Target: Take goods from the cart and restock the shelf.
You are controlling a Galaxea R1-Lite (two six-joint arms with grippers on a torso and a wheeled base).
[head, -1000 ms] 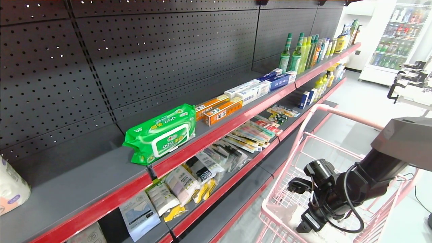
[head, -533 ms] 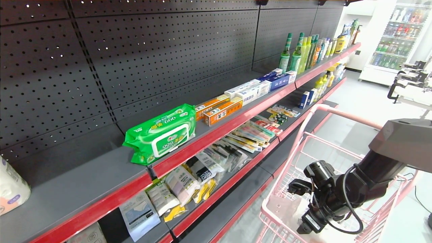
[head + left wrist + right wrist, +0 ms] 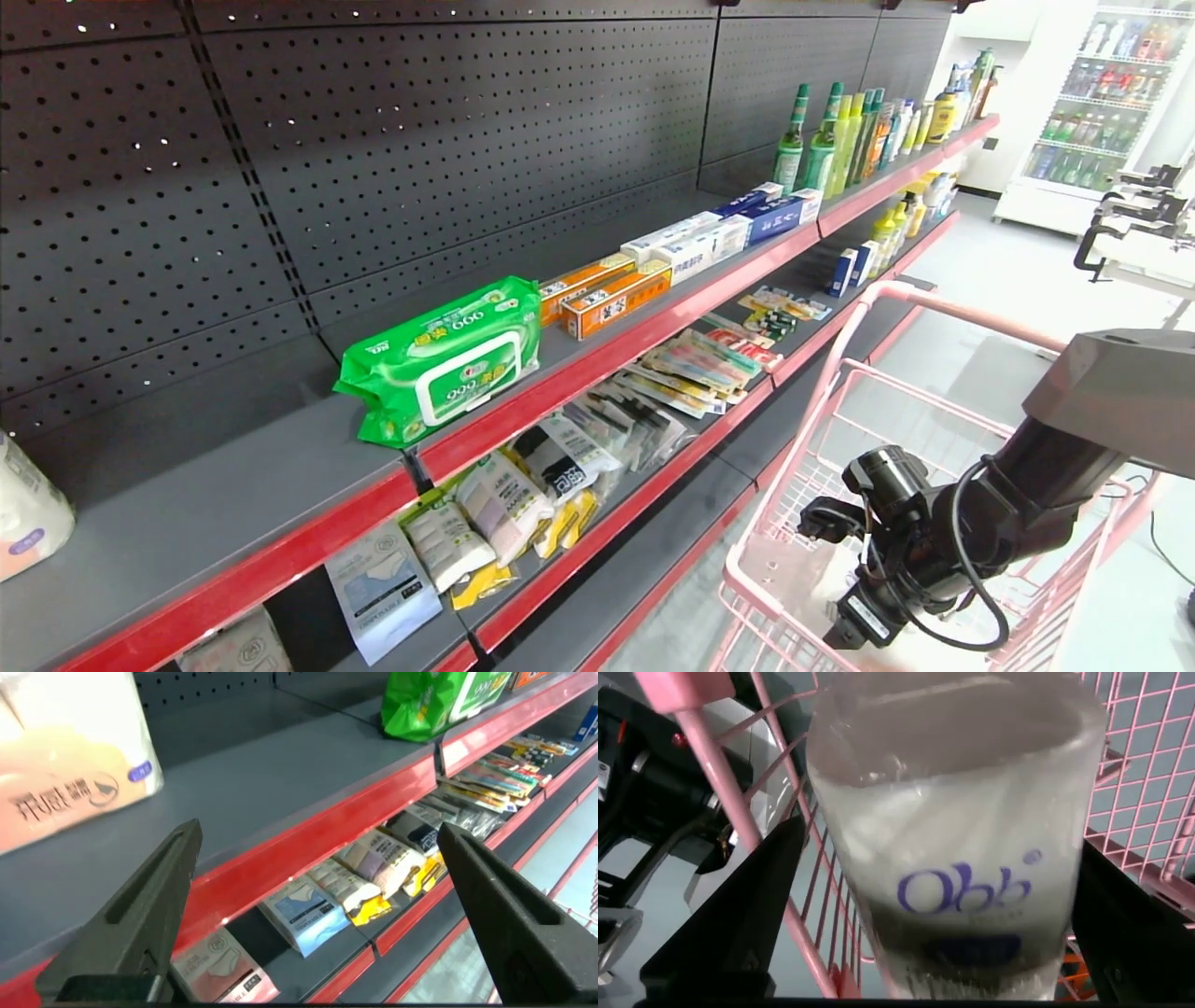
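Dark pegboard backs the red-lipped shelf (image 3: pixel 233 485) on the left, and the pink cart (image 3: pixel 962 322) stands near right. Down inside the cart my right jaws stand open around a clear-wrapped pack (image 3: pixel 957 859) of white goods. My left jaws hang spread and empty before the shelf. That film looks slippery and soft, so I should grip firmly without crushing, lift straight up past the wire rim, then carry left to the bare stretch beside the green wipes (image 3: pixel 443 359).
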